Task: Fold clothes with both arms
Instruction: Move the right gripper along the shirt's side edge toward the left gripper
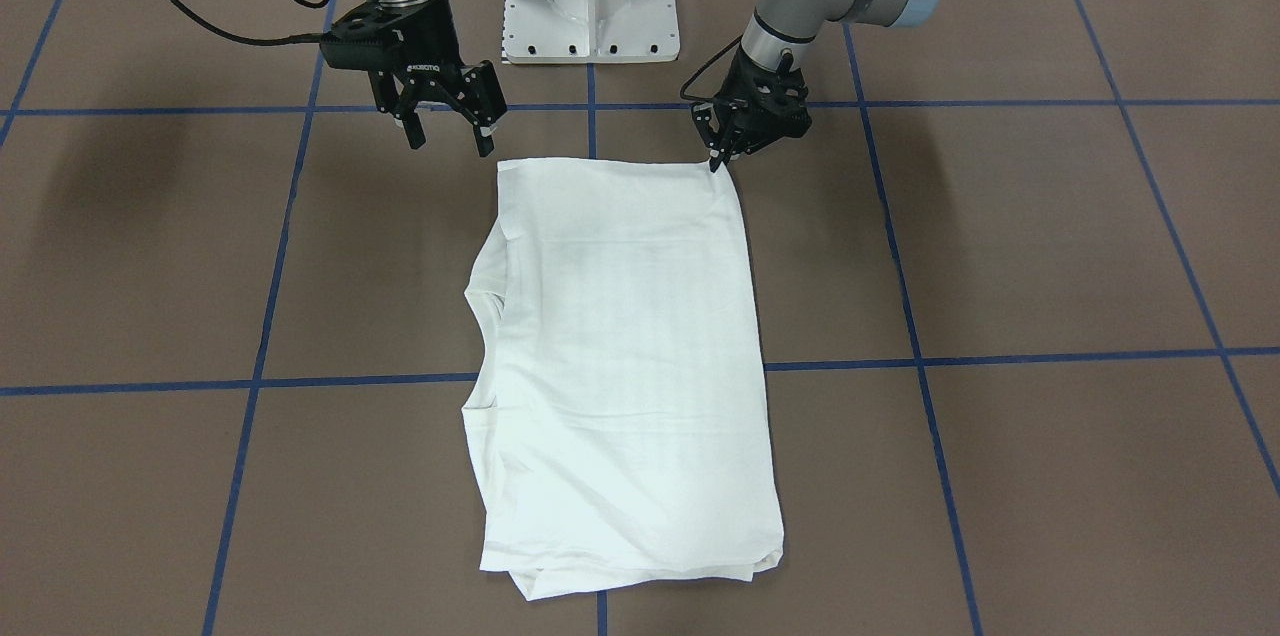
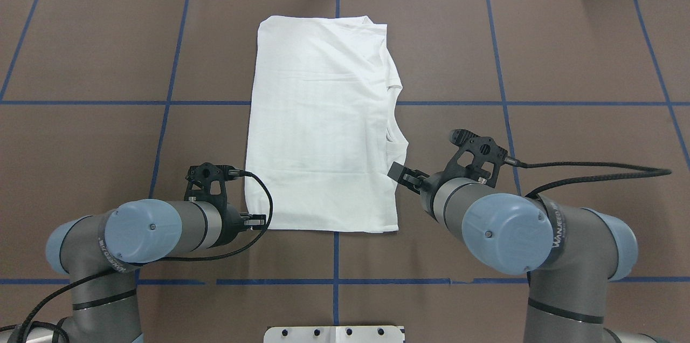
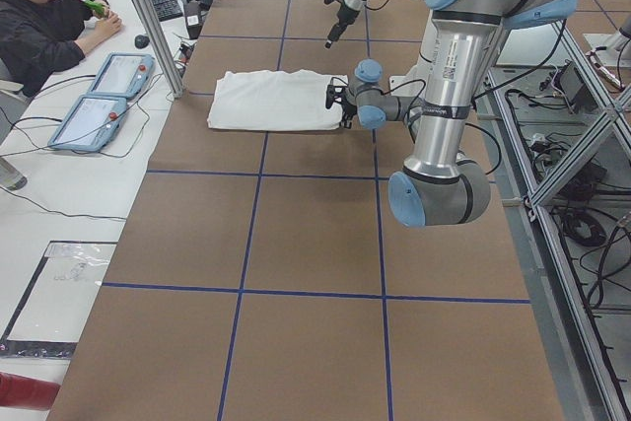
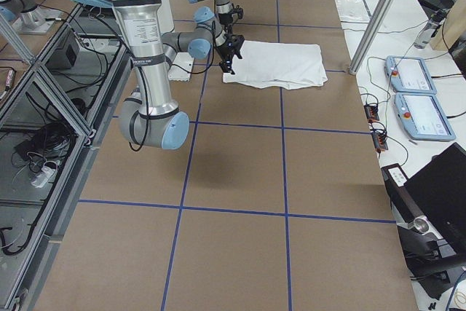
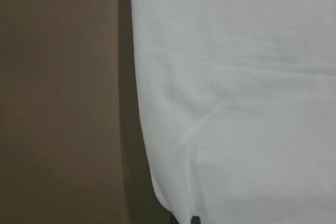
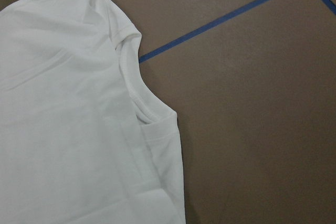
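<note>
Across my brown tabletop (image 1: 1000,246) the white T-shirt (image 1: 620,346) lies centred, folded into a long rectangle. My left pincer (image 1: 722,156) is clenched on one corner nearest me; my right pincer (image 1: 448,131) hangs released just beside the other.

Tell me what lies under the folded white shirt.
The shirt lies flat on the brown table; blue tape lines run in beneath it. At its edges, tucked layers of its own cloth show. Anything else beneath is covered.
</note>
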Motion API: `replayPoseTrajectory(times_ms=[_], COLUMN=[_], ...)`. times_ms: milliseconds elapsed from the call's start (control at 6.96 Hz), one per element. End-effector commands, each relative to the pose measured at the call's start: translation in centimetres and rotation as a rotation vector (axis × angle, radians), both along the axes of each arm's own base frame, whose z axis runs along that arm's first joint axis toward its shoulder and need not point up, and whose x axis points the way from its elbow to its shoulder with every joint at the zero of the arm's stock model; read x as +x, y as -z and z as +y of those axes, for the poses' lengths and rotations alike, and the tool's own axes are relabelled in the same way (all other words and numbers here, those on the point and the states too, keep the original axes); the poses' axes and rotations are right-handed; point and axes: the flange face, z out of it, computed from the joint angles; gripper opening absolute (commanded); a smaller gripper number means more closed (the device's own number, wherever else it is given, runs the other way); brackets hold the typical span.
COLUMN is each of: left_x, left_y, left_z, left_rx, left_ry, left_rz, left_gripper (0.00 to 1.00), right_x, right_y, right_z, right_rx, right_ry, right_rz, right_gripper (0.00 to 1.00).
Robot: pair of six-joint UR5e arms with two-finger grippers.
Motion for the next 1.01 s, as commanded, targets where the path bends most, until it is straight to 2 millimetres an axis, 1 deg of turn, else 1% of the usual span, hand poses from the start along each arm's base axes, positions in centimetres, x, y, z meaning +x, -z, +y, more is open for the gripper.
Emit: replayPoseTrajectory(times_ms=[0,287,431,575,718,862], left_x=[0.0,0.0,0.0,-0.1,-0.1,-0.1], left_y=[0.1,0.1,0.1,0.2,0.2,0.2], left_z=[0.0,0.0,-0.1,0.0,0.0,0.0], left_rx=[-0.001,0.000,0.002,0.003,0.003,0.003], left_ry=[0.002,0.003,0.007,0.007,0.007,0.007], left_rz=[0.003,0.004,0.003,0.005,0.005,0.005], left_gripper=[0.00,0.00,0.00,0.00,0.00,0.00], right_x=[-4.5,-9.2,-10.2,-10.9,-11.3,-11.6], right_y=[-0.5,-0.5,-1.1,-1.4,-1.4,-1.1], right_z=[0.1,0.2,0.3,0.4,1.2,1.5], right_rx=[-0.144,-0.200,-0.218,-0.221,-0.222,-0.225], right_ry=[-0.087,-0.112,-0.121,-0.119,-0.106,-0.102], right_rz=[-0.041,-0.033,-0.024,-0.013,-0.013,-0.002], right_gripper=[0.94,0.91,0.88,0.87,0.87,0.87])
